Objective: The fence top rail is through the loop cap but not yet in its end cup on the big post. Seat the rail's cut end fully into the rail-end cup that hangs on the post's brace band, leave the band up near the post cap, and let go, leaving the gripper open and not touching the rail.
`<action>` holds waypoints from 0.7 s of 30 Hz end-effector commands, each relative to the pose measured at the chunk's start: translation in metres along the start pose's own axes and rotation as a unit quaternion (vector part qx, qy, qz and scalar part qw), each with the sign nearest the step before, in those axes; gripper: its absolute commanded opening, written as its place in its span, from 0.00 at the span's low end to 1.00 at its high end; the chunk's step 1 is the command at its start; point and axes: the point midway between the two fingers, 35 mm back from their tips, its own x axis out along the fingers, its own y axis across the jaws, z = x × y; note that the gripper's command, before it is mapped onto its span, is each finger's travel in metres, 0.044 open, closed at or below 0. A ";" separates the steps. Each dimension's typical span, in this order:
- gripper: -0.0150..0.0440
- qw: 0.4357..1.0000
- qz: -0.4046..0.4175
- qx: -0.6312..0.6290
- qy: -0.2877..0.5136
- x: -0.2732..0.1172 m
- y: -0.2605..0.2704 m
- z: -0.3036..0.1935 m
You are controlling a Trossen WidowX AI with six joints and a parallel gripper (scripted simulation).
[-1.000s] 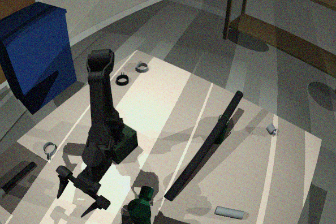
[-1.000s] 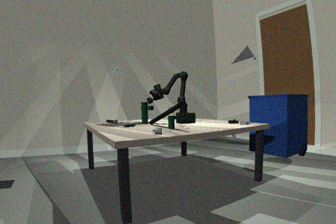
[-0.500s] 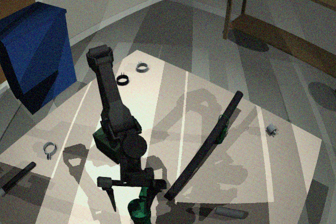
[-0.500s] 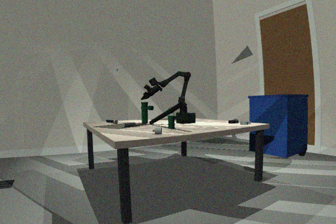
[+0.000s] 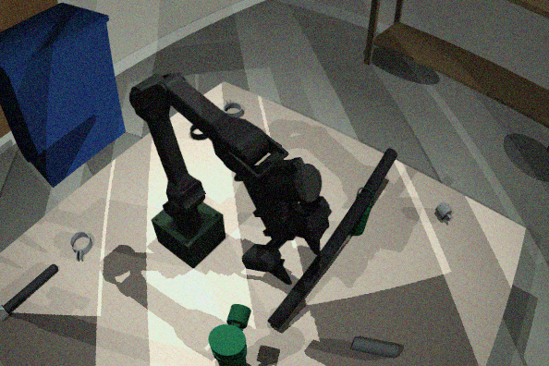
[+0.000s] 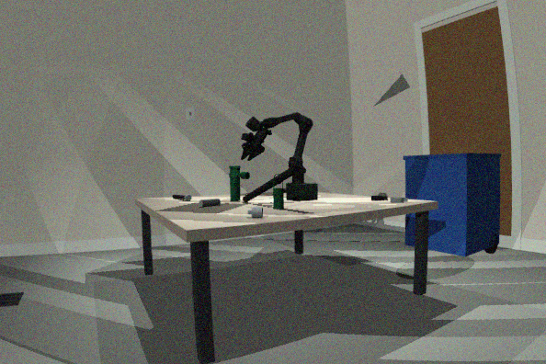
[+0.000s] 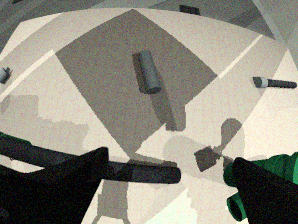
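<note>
The dark top rail (image 5: 333, 247) (image 6: 267, 187) (image 7: 145, 171) slopes down through the loop cap (image 5: 366, 194) on the short green post (image 5: 360, 225) (image 6: 278, 199). Its lower end is at or near the table top, beside the big green post (image 5: 227, 342) (image 6: 234, 186) (image 7: 281, 165) and outside the cup. The rail-end cup (image 5: 239, 315) (image 6: 244, 175) (image 7: 236, 207) hangs high on that post, well above that end. My gripper (image 5: 304, 268) (image 6: 245, 158) (image 7: 174, 160) is open and empty, high above the rail's lower half. One finger hides part of the rail in the wrist view.
A grey cylinder (image 5: 376, 347) (image 6: 210, 202) (image 7: 149, 71) lies beyond the rail's lower end. A dark square patch (image 5: 269, 355) (image 7: 206, 158) shows near the big post. A grey fitting (image 5: 444, 212) (image 6: 256, 212), a dark rod (image 5: 31, 288) (image 7: 282, 83) and ring bands (image 5: 234, 115) (image 5: 89, 242) lie farther out.
</note>
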 end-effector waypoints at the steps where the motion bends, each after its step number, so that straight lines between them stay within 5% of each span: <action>1: 1.00 0.996 0.067 -0.041 0.041 -0.020 0.044 -0.012; 10: 1.00 0.994 0.069 -0.075 0.044 -0.019 0.037 -0.013; 21: 1.00 0.903 0.110 -0.412 0.046 -0.008 -0.035 -0.030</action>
